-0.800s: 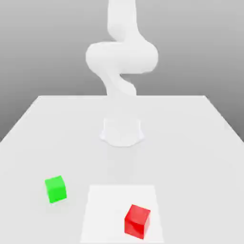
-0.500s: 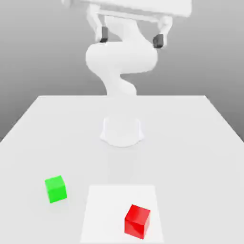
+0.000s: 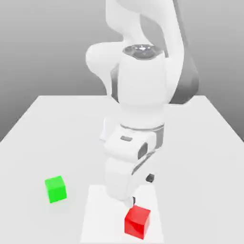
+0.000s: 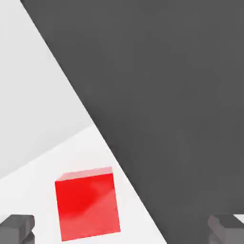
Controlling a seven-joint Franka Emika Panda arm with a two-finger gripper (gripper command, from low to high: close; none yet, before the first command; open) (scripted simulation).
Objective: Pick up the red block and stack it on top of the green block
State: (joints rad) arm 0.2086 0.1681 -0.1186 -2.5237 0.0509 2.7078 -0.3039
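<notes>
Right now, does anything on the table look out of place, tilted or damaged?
Nothing stands out. The red block and the green block both sit flat and apart on the table, and the open gripper hovers above the red block.

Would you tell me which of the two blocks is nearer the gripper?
The red block: the gripper hangs just above it, while the green block sits apart toward the exterior view's left.

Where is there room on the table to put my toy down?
Bare table lies on the exterior view's right of the arm, and between the green block and the far edge. It's crowded around the red block, where the gripper hangs.
</notes>
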